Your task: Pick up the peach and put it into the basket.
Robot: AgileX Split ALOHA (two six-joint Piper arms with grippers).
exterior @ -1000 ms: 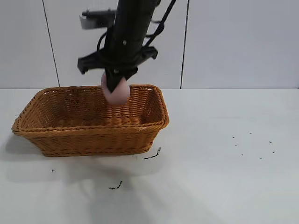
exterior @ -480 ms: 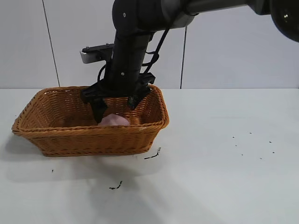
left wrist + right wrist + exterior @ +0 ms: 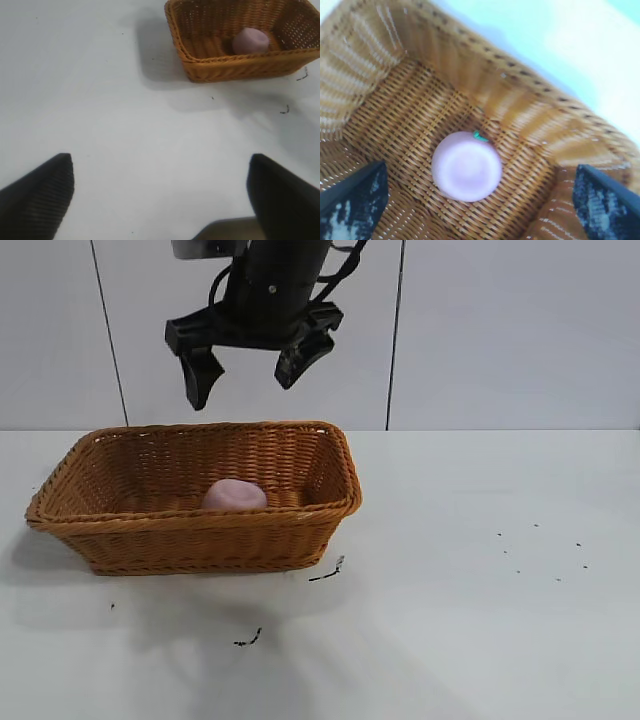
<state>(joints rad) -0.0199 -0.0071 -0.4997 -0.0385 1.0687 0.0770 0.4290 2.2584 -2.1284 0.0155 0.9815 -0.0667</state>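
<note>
The pale pink peach [image 3: 235, 495] lies on the floor of the orange-brown wicker basket [image 3: 200, 540], near its middle. My right gripper [image 3: 245, 383] hangs open and empty well above the basket, straight over the peach. In the right wrist view the peach [image 3: 466, 166] sits between the two spread fingers, far below them, on the basket's weave [image 3: 495, 90], and my right gripper [image 3: 479, 172] holds nothing. My left gripper [image 3: 159, 160] is open and empty over bare table, far from the basket [image 3: 230, 67] and the peach [image 3: 250, 41].
The basket stands at the left of the white table [image 3: 480, 620]. Small dark scraps [image 3: 325, 573] lie just in front of it, and more specks [image 3: 540, 550] lie at the right. A grey panelled wall stands behind.
My right gripper carried the peach down into the basket, opened and let it go, then rose clear. The peach now rests on the basket floor.
</note>
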